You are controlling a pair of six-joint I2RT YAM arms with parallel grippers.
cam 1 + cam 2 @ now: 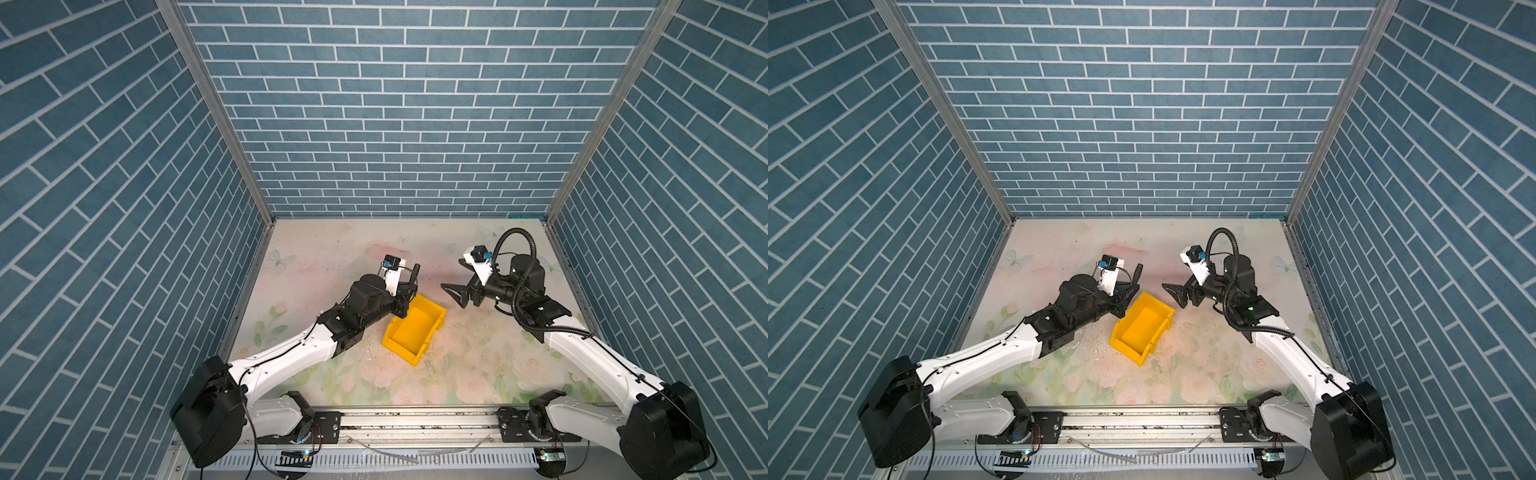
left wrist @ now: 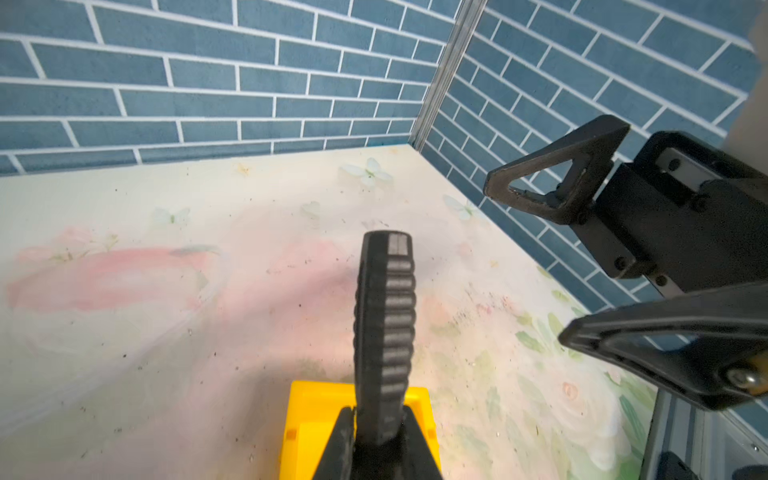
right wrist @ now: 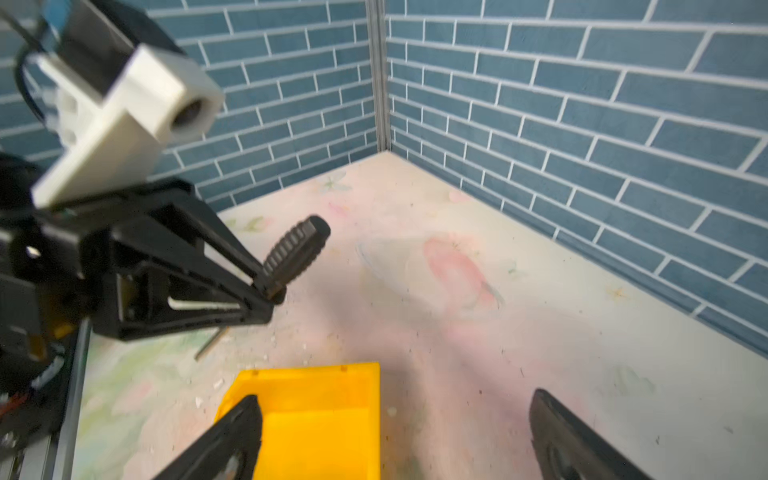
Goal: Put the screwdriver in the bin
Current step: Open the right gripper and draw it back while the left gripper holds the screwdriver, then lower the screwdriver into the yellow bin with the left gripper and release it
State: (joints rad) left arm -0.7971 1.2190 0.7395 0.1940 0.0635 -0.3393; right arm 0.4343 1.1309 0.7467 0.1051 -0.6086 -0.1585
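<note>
Blue brick-patterned walls (image 1: 395, 124) close round a pale floral tabletop (image 1: 332, 249). My left arm reaches low and forward over it, forearm almost level. My left gripper (image 1: 409, 291) is clamped tight on the screwdriver (image 1: 414, 270), and the ribbed black handle sticks out past my fingertips, tilted up and away from me. My right arm is folded at the elbow and turns my right gripper (image 1: 455, 276) across toward the left one. Its jaws are spread wide, apart from both the screwdriver and the bin (image 1: 413, 328).

The base of the handle is buried between my left fingers. In both top views the gripper body covers whatever runs below them. In the right wrist view a thin grey rod (image 3: 212, 343) shows beneath those fingers; it is blurred, but is probably the shaft. Both wrist views cut the bin off at the frame edge, and I cannot tell whether my left gripper touches its wall.

The bin sits just beneath my left fingertips and ahead of my right jaws. Its open top faces up, and bare yellow floor shows inside.
</note>
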